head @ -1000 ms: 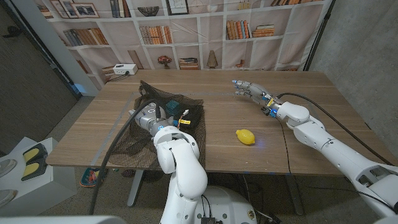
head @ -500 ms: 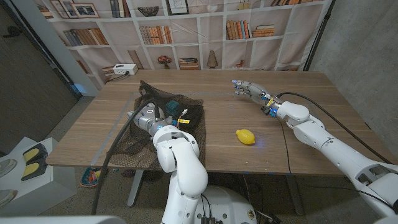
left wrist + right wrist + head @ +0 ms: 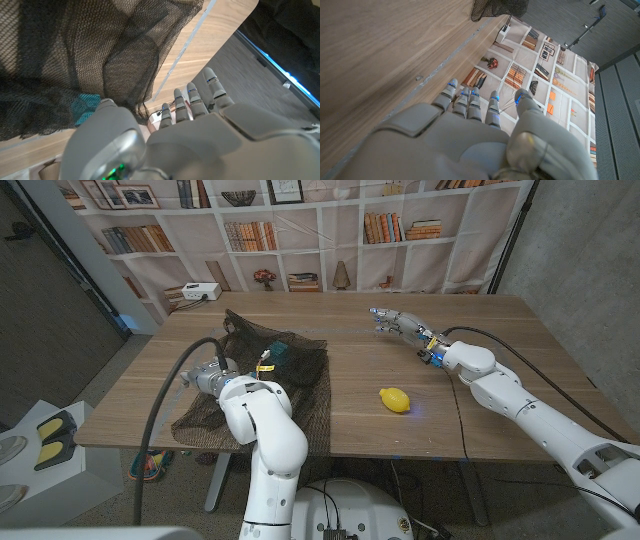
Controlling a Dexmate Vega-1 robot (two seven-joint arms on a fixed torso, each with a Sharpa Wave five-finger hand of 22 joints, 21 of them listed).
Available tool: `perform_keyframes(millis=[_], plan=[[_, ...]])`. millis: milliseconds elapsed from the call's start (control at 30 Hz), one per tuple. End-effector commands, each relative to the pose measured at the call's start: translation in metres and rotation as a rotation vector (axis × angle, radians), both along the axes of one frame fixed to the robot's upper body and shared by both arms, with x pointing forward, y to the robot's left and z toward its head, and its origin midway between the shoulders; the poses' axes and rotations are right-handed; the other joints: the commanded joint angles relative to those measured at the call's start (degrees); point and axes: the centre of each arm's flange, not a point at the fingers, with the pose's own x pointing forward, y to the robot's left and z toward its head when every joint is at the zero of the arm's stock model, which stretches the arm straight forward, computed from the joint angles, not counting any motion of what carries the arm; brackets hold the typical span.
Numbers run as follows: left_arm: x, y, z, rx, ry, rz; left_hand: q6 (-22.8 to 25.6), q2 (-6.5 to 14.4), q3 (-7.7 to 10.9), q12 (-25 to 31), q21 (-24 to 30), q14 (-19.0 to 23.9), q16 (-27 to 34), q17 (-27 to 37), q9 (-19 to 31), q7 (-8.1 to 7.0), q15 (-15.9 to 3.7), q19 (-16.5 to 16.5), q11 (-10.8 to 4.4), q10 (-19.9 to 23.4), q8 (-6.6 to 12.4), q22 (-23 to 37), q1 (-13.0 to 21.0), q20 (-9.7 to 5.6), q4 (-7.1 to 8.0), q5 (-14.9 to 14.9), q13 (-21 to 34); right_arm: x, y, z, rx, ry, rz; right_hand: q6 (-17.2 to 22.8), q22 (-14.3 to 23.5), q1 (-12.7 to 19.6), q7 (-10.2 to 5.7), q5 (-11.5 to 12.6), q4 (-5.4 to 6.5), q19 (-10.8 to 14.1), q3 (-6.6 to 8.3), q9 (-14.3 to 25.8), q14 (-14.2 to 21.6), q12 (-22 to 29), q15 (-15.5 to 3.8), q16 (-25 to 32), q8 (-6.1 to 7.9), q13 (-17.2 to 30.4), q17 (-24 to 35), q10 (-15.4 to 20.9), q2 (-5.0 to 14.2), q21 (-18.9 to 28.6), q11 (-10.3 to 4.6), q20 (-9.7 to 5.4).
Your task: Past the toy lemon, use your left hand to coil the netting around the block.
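Head view: a sheet of black mesh netting lies heaped and spread over the left part of the wooden table, reaching its near edge, with a teal block showing through the mesh near the top of the heap. A yellow toy lemon rests on bare wood to the right, well apart from the netting. The left hand sits at the netting's left side, close to the table's left edge; its arm crosses in front of much of the heap. Left wrist view: the fingers of the left hand reach out side by side past the table edge, and a fold of netting hangs just beside the thumb side, but no mesh is actually pinched. The right hand hovers over the far right of the table, fingers extended and apart, holding nothing, as the right wrist view confirms. Judged risks: the block appears covered but not tightly wound, so a pull on a loose fold could drag the block along rather than wrap it; a weak hold could let the mesh slip free; and mesh lying at the near edge could slide off the table if tugged outward.
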Motion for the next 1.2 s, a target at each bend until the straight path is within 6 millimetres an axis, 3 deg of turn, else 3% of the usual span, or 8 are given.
perform_keyframes(millis=[33,200,400,800,967,1200], plan=[[0.011,0.032,-0.005,-0.022,0.031,-0.004,1.10,0.01,0.07,0.62,-0.24,1.02,0.37,0.08,0.22,-0.56,-0.60,0.86,-0.76,1.09,0.65,0.23,0.68,0.01,-0.62,0.00,0.10,-0.006,0.006,0.001,0.001,-0.007,-0.009,0.30,0.12,-0.38,0.07,0.06,0.19,0.23,0.00,0.30,0.10,-0.22,0.32,0.33,-0.15,0.30,0.18,0.18,-0.15,0.00,-0.16,-0.05],[0.021,0.040,-0.008,0.005,0.052,0.010,2.69,0.10,0.48,1.60,-0.29,3.66,1.26,-0.08,0.19,-1.63,-1.63,2.81,-1.63,3.62,1.18,0.33,2.18,-0.17,-1.72,0.15,-0.06,-0.009,0.003,-0.003,0.007,-0.003,-0.019,0.30,0.12,-0.44,0.03,0.05,0.22,0.23,-0.03,0.31,0.13,-0.20,0.34,0.33,-0.15,0.31,0.19,0.25,-0.19,0.00,-0.03,0.03],[0.038,0.052,-0.018,-0.043,0.059,-0.061,3.91,0.31,1.00,1.73,-0.11,4.79,1.48,-0.21,0.16,-0.79,-2.72,4.89,-1.88,4.29,1.50,0.37,3.78,-0.27,-2.75,0.38,-0.32,-0.010,0.004,-0.003,0.003,-0.005,-0.022,0.29,0.12,-0.48,0.01,0.03,0.20,0.19,-0.08,0.31,0.10,-0.22,0.29,0.30,-0.15,0.31,0.19,0.21,-0.30,-0.03,-0.01,0.06],[0.066,0.048,-0.026,-0.043,0.104,-0.140,8.64,-0.03,1.85,3.12,0.70,10.10,2.55,-0.47,0.07,-0.40,-4.99,12.09,-3.36,9.39,2.38,0.32,7.62,-0.56,-5.47,0.96,-1.15,-0.008,0.005,0.001,0.005,-0.006,-0.030,0.31,0.12,-0.61,0.03,-0.02,0.20,0.18,-0.19,0.31,0.07,-0.21,0.28,0.26,-0.14,0.33,0.18,0.25,-0.50,-0.04,0.09,0.14],[0.075,0.045,-0.032,-0.014,0.142,-0.134,10.62,-0.36,2.46,3.53,1.89,14.34,3.24,-0.58,0.02,-0.40,-7.17,18.93,-4.04,12.07,2.26,0.20,10.29,-2.77,-7.38,1.15,-1.76,-0.006,0.004,0.001,0.008,-0.003,-0.036,0.24,0.12,-0.63,0.01,-0.03,0.19,0.20,-0.21,0.31,0.10,-0.22,0.30,0.26,-0.16,0.33,0.17,0.23,-0.52,-0.03,0.10,0.17],[0.086,0.046,-0.042,-0.023,0.159,-0.147,12.71,-0.46,2.70,4.06,2.21,17.45,3.77,-0.64,0.05,-0.34,-7.92,22.00,-4.46,14.55,2.54,0.15,11.33,-4.44,-8.18,1.23,-2.12,-0.003,0.006,0.002,0.002,-0.002,-0.035,0.23,0.12,-0.69,-0.02,-0.04,0.21,0.17,-0.24,0.31,0.13,-0.23,0.33,0.26,-0.16,0.34,0.17,0.23,-0.54,-0.05,0.12,0.20]])
